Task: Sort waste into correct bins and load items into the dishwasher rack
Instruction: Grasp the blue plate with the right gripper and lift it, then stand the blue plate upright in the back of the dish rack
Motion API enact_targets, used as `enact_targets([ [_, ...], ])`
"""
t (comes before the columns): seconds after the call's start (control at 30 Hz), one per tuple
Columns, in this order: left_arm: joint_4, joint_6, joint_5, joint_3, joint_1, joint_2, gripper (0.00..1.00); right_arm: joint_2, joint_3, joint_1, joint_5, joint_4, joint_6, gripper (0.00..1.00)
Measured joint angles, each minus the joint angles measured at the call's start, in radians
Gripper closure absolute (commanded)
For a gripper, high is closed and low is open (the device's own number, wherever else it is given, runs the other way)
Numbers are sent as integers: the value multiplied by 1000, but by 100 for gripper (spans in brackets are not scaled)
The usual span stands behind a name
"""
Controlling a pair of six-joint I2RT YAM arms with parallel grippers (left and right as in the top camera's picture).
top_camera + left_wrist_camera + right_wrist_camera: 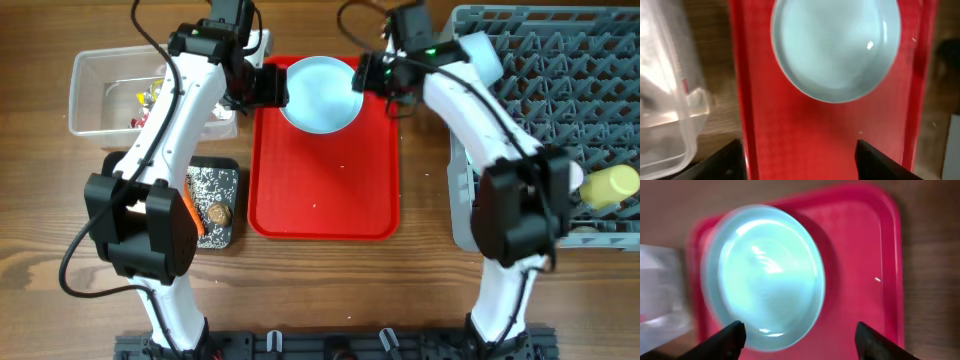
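1. Light blue plate (320, 92): on red tray (325, 190), far middle, not yet racked.
2. My left gripper (800, 160) and right gripper (800, 336): both wide, empty, flanking it.
3. Yellow cup (610, 185): in rack (560, 60), right edge.

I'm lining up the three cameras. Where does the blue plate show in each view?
Overhead: plate at top centre, on the upper end of the red tray.
Left wrist: plate at top, right of centre, cut by the upper edge.
Right wrist: plate left of centre, whole.
Shared landmark: the red tray lies under it in all three.
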Motion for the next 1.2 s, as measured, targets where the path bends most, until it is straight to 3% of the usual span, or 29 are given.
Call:
enact_targets([
  [0.07, 0, -53, -40, 0, 0, 0, 25, 59, -1, 14, 17, 0, 16, 39],
  [0.1, 0, -68, -50, 0, 0, 0, 18, 84, -1, 18, 21, 3, 21, 44],
  [0.13, 0, -78, -57, 0, 0, 0, 1, 108, -1, 21, 26, 5, 25, 47],
  [0.37, 0, -103, -74, 0, 0, 0, 0, 159, -2, 21, 35, 13, 43, 89],
  [0.43, 0, -103, -75, 0, 0, 0, 0, 163, -2, 21, 36, 15, 39, 96],
  [0.73, 0, -103, -75, -2, 0, 0, 0, 142, -1, -14, 59, -54, -3, 96],
  [0.87, 0, -103, -75, -2, 0, 0, 0, 8, 5, -90, 132, -126, -108, 96],
  [1.07, 0, -103, -75, -2, 0, 0, 0, -352, 60, -145, 412, -82, -256, 96],
  [1.2, 0, -103, -75, -2, 0, 0, 0, -462, 64, -175, 692, -55, -409, 96],
])
